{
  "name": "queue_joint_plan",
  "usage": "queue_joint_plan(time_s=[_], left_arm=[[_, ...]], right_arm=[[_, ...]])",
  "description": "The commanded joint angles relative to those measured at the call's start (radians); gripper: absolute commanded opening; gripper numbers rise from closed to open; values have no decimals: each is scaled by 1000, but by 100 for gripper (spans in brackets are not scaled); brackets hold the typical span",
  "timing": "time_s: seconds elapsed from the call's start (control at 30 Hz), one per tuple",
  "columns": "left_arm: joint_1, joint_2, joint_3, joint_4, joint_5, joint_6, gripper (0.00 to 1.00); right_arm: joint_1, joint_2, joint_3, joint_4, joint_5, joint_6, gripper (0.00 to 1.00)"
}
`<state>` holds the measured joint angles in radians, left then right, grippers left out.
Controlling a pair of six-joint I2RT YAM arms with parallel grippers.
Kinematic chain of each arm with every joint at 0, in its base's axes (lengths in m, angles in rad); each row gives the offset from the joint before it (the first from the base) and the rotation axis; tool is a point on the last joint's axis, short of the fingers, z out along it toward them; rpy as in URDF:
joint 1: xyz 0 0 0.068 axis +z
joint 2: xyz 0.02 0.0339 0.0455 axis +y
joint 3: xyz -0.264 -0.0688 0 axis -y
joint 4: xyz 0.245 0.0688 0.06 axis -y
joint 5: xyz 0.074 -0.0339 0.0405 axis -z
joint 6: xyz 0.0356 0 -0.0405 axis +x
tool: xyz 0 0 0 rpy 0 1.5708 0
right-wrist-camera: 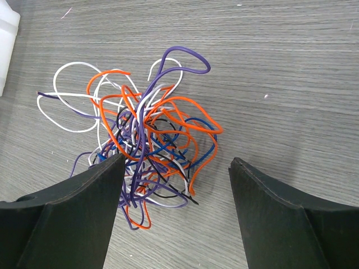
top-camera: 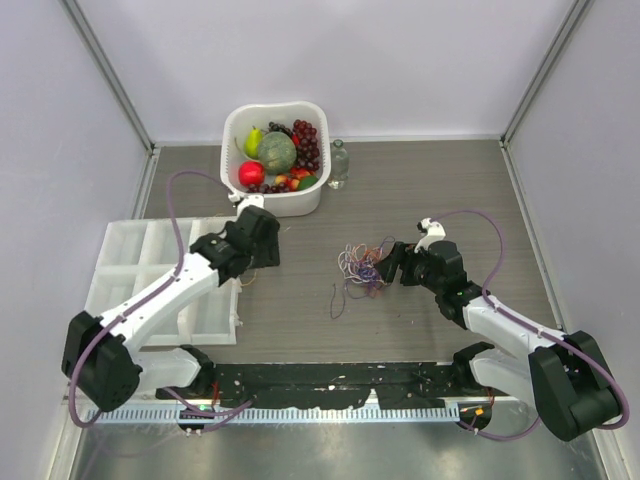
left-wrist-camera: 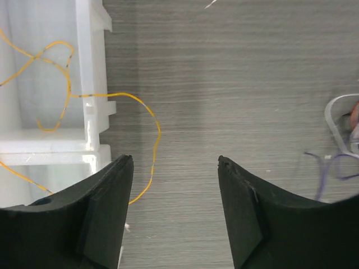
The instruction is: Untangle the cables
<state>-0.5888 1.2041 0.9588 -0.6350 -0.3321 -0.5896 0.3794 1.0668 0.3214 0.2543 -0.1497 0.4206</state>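
Cables (right-wrist-camera: 151,140) lie as one small knot on the bare grey surface (top-camera: 450,190), about in the middle between the two arms and well apart from the white tray (left-wrist-camera: 90,73) at the left. Orange, purple, white, blue and some black strands cross each other many times. Only a few loops stand out at the edges.

The right jaws stand wide and empty, just beside the knot and facing it. In the wrist view the near strands reach between them, but I cannot tell if anything touches. I judge this is a position for picking one outer loop, perhaps white or purple, because these stick out most.

One single orange-yellow wire (left-wrist-camera: 154,123) is apart from the knot. It lies partly inside a compartment of the tray, passes over the tray wall onto the surface and disappears behind one of the left jaws. These jaws are also apart, with nothing between them. It seems the tray collects each separated wire, and this one is not fully inside.

A fruit basket (top-camera: 305,203) and a glass bottle (top-camera: 338,163) stand at the far edge, not part of the work. No brand, label or writing can be read anywhere.
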Motion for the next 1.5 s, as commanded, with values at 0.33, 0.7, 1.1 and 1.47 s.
queue_joint_plan(time_s=[0.33, 0.7, 1.1, 1.47], left_arm=[[-85, 207, -5, 7, -286, 83, 44], [-80, 210, 41, 43, -261, 151, 0], [372, -5, -48, 356, 161, 122, 0], [584, 209, -71, 471, 301, 10, 0]], right_arm=[[9, -18, 30, 28, 9, -11, 80], [9, -19, 30, 25, 15, -11, 80], [13, -37, 22, 31, 13, -11, 80], [15, -41, 22, 31, 15, -11, 80]])
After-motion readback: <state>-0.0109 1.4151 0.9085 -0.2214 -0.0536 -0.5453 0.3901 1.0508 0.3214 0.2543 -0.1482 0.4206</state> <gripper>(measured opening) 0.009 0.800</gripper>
